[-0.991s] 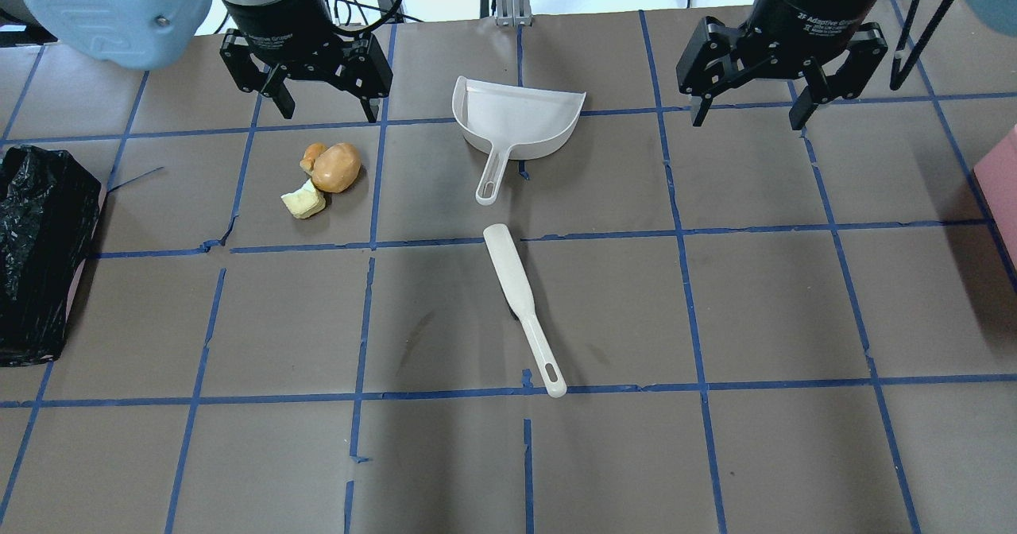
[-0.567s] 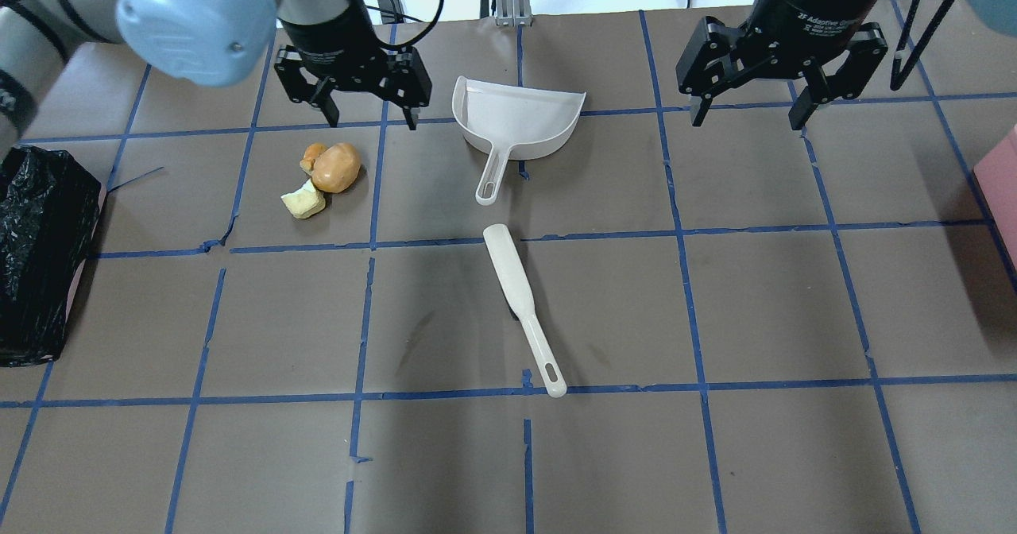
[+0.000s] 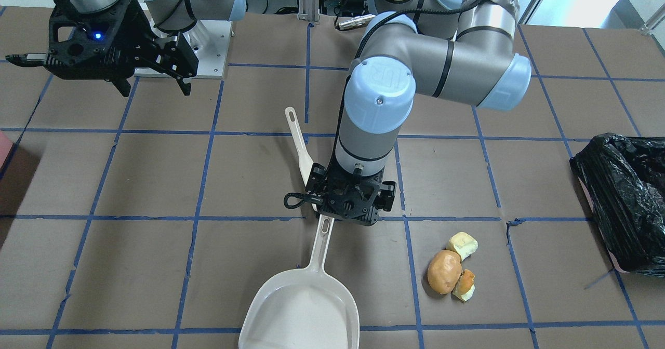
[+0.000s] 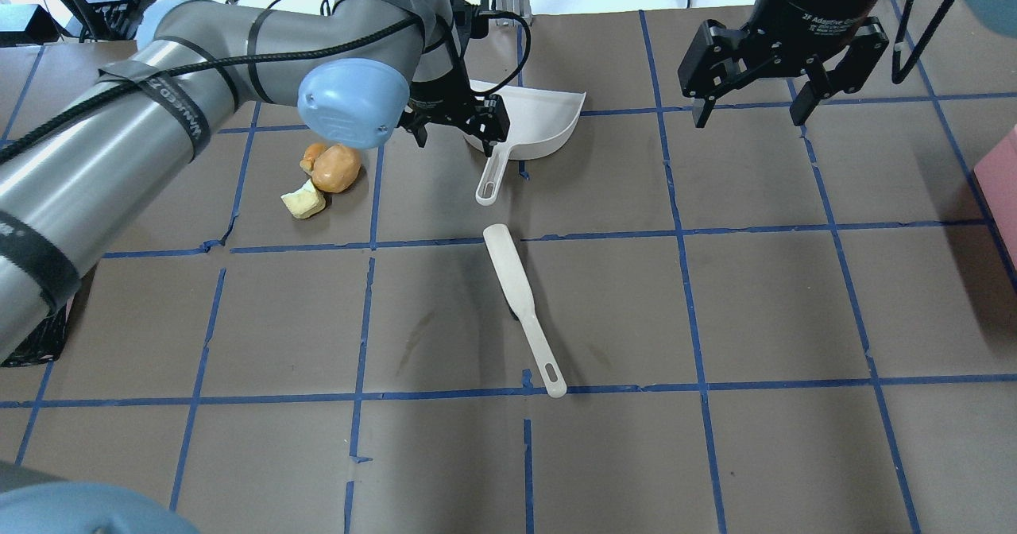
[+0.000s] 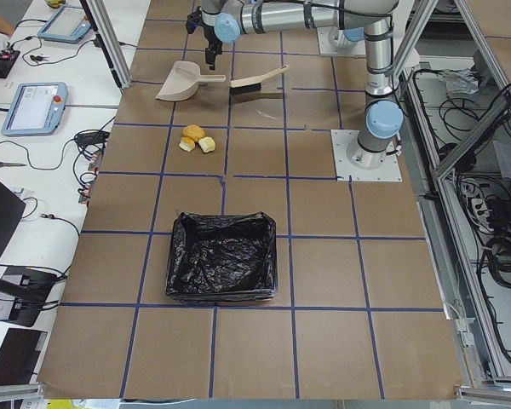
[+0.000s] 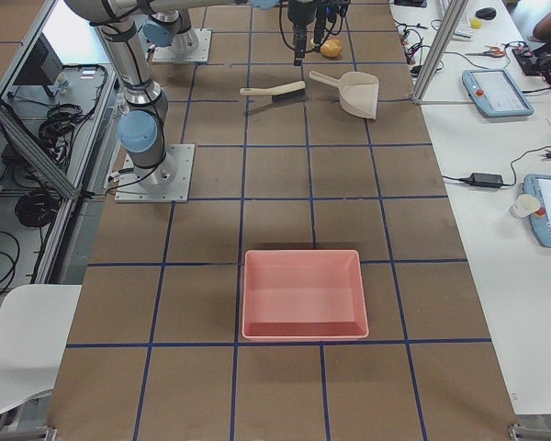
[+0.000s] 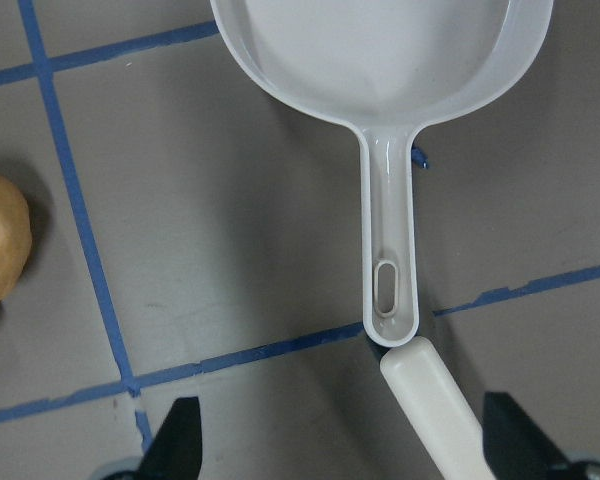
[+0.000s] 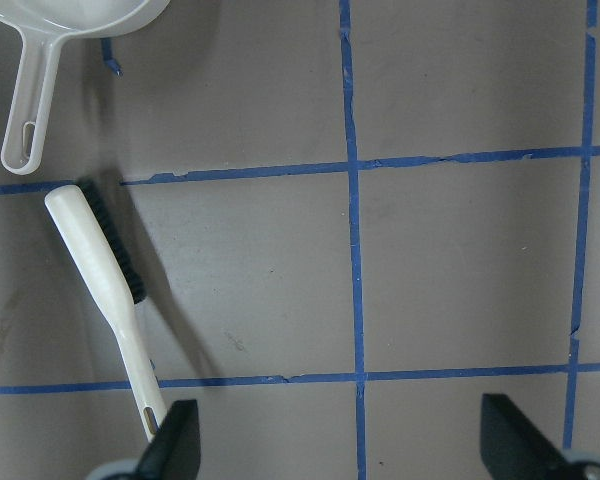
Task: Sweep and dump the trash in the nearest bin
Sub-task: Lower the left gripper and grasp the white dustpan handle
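Observation:
The trash, a golden-brown bun [image 4: 336, 167] and two pale bread chunks [image 4: 303, 201], lies left of the white dustpan [image 4: 528, 125]. A white brush [image 4: 520, 303] lies on its side nearer the table's middle. My left gripper [image 4: 453, 141] is open and empty, hovering over the dustpan's handle [image 7: 388, 250]; the brush tip [image 7: 430, 400] lies well below its fingertips [image 7: 180, 430]. My right gripper [image 4: 748, 113] is open and empty, high at the back right. The black-bagged bin [image 3: 621, 198] stands at the table's left end, mostly hidden under my left arm in the overhead view.
A plain pinkish-red tray [image 6: 303, 294] without a bag sits at the table's right end, its edge [image 4: 1001, 176] showing in the overhead view. Blue tape lines grid the brown table. My left arm stretches across the table's left half.
My left arm has swung right and down, from behind the trash to over the dustpan handle. The right arm, trash, dustpan and brush have not moved.

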`<action>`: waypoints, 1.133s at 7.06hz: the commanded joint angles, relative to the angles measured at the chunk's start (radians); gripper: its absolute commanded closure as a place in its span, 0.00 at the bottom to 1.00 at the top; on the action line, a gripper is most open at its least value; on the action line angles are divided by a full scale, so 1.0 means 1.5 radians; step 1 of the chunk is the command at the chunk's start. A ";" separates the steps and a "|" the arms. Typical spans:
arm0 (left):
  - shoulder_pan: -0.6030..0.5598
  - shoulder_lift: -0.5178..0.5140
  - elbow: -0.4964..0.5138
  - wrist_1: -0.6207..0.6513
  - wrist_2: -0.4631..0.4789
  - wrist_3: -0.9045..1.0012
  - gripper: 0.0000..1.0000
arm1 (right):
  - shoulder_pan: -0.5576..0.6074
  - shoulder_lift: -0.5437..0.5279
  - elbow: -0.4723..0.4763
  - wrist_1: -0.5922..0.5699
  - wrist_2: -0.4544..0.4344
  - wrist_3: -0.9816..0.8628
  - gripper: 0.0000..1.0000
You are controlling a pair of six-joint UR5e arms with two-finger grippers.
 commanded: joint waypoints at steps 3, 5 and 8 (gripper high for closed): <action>-0.021 -0.042 -0.072 0.123 -0.003 0.019 0.00 | 0.000 0.000 0.000 -0.001 0.004 -0.003 0.00; -0.020 -0.050 -0.088 0.183 -0.001 0.059 0.00 | 0.000 -0.001 0.000 -0.001 -0.001 -0.005 0.00; -0.020 -0.060 -0.099 0.190 -0.002 0.052 0.10 | 0.000 -0.001 0.002 0.001 0.003 -0.005 0.00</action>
